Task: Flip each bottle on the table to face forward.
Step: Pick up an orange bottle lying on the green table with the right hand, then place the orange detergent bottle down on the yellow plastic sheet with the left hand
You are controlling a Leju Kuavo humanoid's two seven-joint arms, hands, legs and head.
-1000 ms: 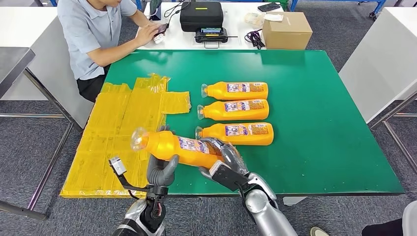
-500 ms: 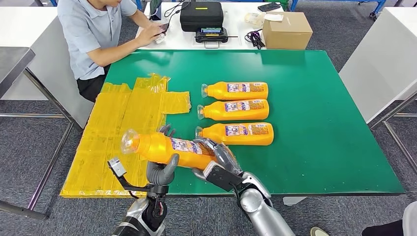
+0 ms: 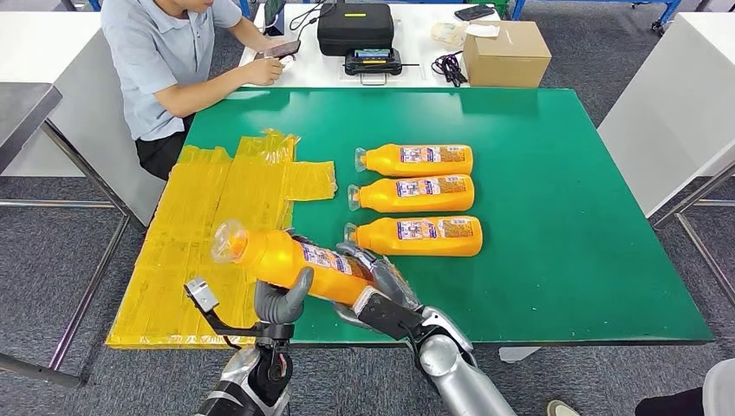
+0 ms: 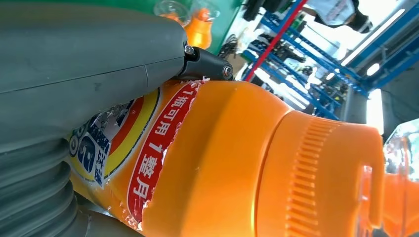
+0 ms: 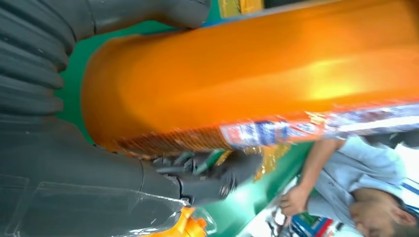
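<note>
An orange bottle (image 3: 295, 263) with a clear cap hangs above the table's near edge, cap toward the left. My left hand (image 3: 282, 301) grips it from below near the middle; my right hand (image 3: 381, 282) holds its base end. Up close, the left wrist view has the bottle (image 4: 237, 163) with its label under my thumb, and the right wrist view has its plain orange side (image 5: 247, 74). Three more orange bottles lie in a column on the green table (image 3: 563, 225), labels up, caps pointing left: far (image 3: 416, 159), middle (image 3: 416, 193), near (image 3: 420, 235).
Yellow plastic sheeting (image 3: 208, 234) covers the table's left part. A person (image 3: 173, 52) sits at the far left corner, hands on a white table holding a black case (image 3: 355, 28) and a cardboard box (image 3: 505, 54). Metal table frames stand at both sides.
Both hands have carried the held bottle a little to the left and toward me. The three bottles on the table have not moved.
</note>
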